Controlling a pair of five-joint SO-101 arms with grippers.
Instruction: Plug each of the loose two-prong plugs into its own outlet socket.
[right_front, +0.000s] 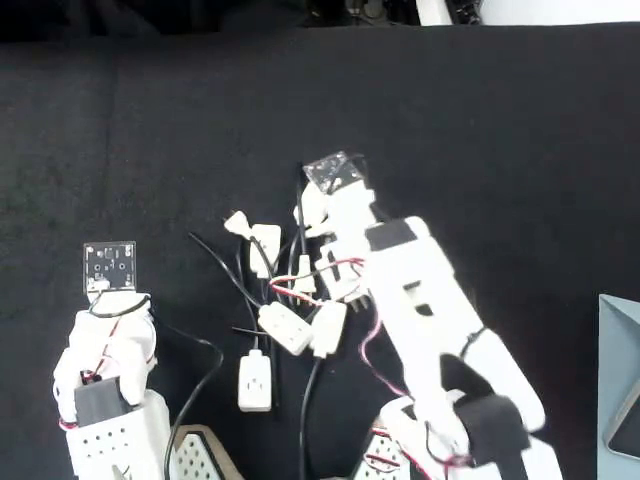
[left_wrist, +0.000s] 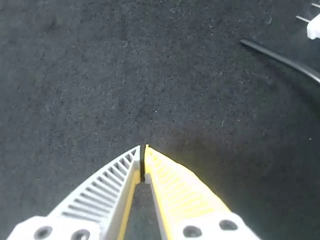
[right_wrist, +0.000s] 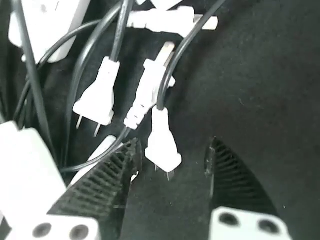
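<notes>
In the right wrist view my right gripper (right_wrist: 173, 146) is open, its black fingers (right_wrist: 107, 180) on either side of a loose white two-prong plug (right_wrist: 162, 142) on a black cord, prongs pointing toward the camera. A second loose plug (right_wrist: 97, 102) lies beside it among the cords. In the high view the right arm (right_front: 410, 290) stretches over the tangle of white outlet sockets (right_front: 287, 327) and plugs at mid-table. My left gripper (left_wrist: 144, 148) is shut and holds nothing, above bare black mat at the front left.
More white sockets (right_front: 255, 380) (right_front: 265, 248) and black cords (right_front: 210, 350) lie at the table's middle. A black cord (left_wrist: 280, 57) and a plug's prongs (left_wrist: 312, 25) are ahead of the left gripper. A grey object (right_front: 620, 380) sits at the right edge.
</notes>
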